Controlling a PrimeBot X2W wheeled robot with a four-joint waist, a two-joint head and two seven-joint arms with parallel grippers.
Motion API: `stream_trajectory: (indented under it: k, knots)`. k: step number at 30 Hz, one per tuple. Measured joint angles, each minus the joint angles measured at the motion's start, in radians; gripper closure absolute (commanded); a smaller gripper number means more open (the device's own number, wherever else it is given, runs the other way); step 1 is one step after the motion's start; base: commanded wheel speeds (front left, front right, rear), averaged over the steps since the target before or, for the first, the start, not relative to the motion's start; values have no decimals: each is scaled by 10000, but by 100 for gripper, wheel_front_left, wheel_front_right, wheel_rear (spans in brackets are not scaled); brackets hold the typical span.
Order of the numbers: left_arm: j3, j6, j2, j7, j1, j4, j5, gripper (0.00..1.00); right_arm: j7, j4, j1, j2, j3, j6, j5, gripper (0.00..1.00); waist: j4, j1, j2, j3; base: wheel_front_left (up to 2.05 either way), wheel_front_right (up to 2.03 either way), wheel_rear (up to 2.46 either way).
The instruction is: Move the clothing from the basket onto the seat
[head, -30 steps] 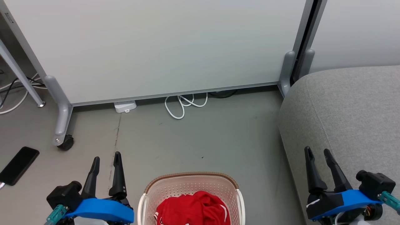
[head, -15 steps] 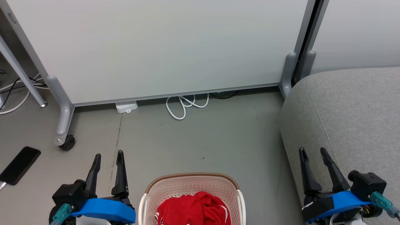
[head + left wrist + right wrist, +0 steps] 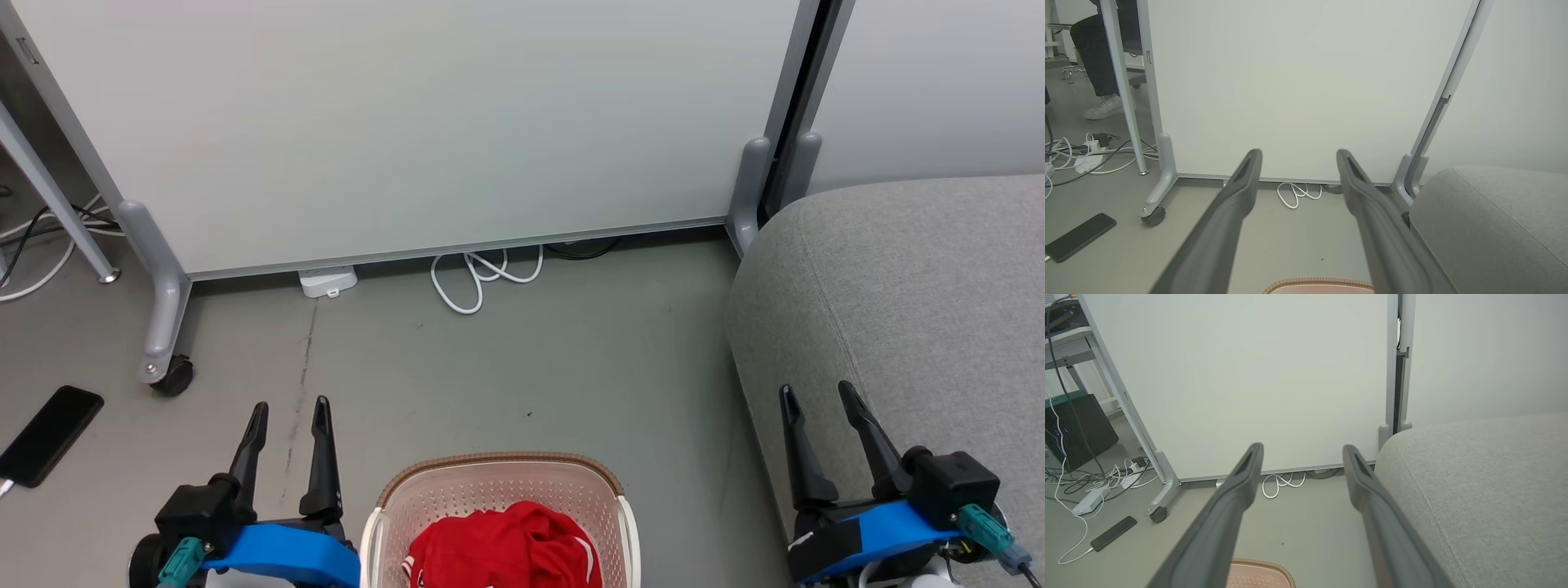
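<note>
The left hand (image 3: pixel 291 403) and right hand (image 3: pixel 815 388) hover empty, fingers spread, either side of the basket (image 3: pixel 498 459). Inside it the clothing (image 3: pixel 506 547) lies bunched. It looks soft, light and limp, probably best pinched at a raised fold. The seat (image 3: pixel 922 278) lies to the right.

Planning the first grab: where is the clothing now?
In the head view, the clothing lies inside the basket at bottom centre, between the left gripper and right gripper, with the seat to its right.
</note>
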Motion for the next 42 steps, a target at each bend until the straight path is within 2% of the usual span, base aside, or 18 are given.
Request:
stream_trajectory:
  k: [17, 42]
  knots:
    - [38, 12, -81, -301, 77, 65, 989, 0, -307, -58, 1, -10, 23, 2, -1020, 0, -22, 0, 0, 18, 0, 0, 0]
    - [121, 4, -134, -309, 93, 123, 1014, 0, -314, -48, -33, -12, 63, 2, -1074, 0, -86, 0, 0, 99, 0, 0, 0]
